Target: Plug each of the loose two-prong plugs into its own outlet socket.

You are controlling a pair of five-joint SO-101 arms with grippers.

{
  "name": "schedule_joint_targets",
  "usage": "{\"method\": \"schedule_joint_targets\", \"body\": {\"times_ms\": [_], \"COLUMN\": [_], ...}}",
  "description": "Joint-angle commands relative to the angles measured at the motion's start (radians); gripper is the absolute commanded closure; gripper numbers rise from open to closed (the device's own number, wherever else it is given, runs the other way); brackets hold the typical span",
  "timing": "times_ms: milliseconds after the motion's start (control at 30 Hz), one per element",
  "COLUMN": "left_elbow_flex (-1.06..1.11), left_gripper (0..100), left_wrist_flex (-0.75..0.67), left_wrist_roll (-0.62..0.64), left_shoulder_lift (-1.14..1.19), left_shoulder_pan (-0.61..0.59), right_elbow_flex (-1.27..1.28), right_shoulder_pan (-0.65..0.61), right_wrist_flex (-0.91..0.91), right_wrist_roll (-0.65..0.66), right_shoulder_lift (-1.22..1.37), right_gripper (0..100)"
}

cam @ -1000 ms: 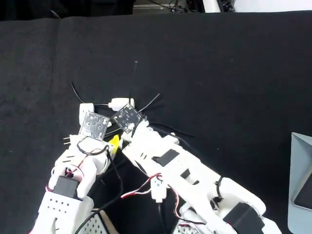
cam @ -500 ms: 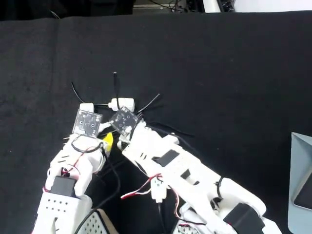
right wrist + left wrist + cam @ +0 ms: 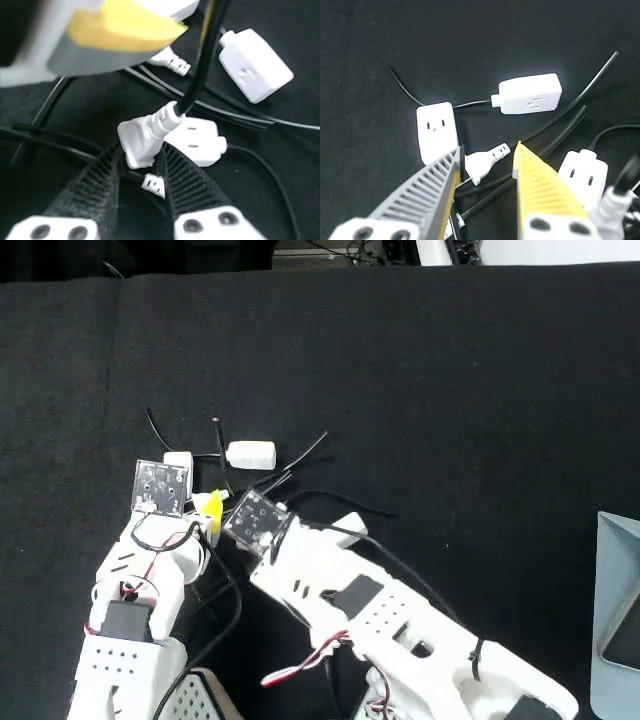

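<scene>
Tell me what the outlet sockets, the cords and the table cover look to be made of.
Outlet sockets: white moulded plastic, smooth and slightly glossy; one glares brightly under the light.
Cords: black insulation, likely vinyl or rubber; round, flexible, with a faint sheen along the curve.
Table cover: black cloth, possibly felt; matte, fine-grained, with no reflections.

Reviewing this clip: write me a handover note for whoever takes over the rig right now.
Left tool: open, fingers either side of the loose plug, not gripping it.
Right tool: shut on the gripped plug, close beside the first socket.
The second socket and third socket lie just beyond the left tool. All three sockets have empty slots.
Done: nothing plugged in.
Left: seat each plug in its own socket.
</scene>
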Motion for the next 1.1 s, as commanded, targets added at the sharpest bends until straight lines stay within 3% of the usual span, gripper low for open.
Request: {"method": "schedule_joint_targets", "body": {"times_ms": [0,167,367,500,700,967,1067], "left_elbow_flex": [-0.015,-0.025,-0.019,-0.077,-0.120,-0.120,-0.120], "left_gripper": [82,82,82,82,83,83,83], "left_wrist_flex": [-0.008,0.051,0.061,0.129,0.186,0.184,0.184], "left_wrist_roll": [0.009,-0.002,-0.078,-0.077,-0.075,-0.075,-0.075], "left_shoulder_lift": [-0.009,-0.009,-0.009,-0.011,-0.011,-0.011,-0.011], "left_shoulder_pan": [0.033,0.085,0.070,-0.054,-0.237,-0.277,-0.278], "right_elbow_flex": [-0.047,-0.045,-0.082,-0.183,-0.331,-0.414,-0.512], "right_shoulder_pan": [-0.035,-0.034,-0.029,-0.028,-0.028,-0.028,-0.028], "right_wrist_flex": [0.023,0.031,0.153,0.338,0.568,0.628,0.674], "right_wrist_roll": [0.006,0.002,-0.034,-0.130,-0.163,-0.164,-0.222], "right_shoulder_lift": [-0.028,-0.028,-0.028,-0.027,-0.027,0.005,0.111], "right_gripper": [98.3,98.1,88.8,89.0,88.9,89.0,88.9]}}
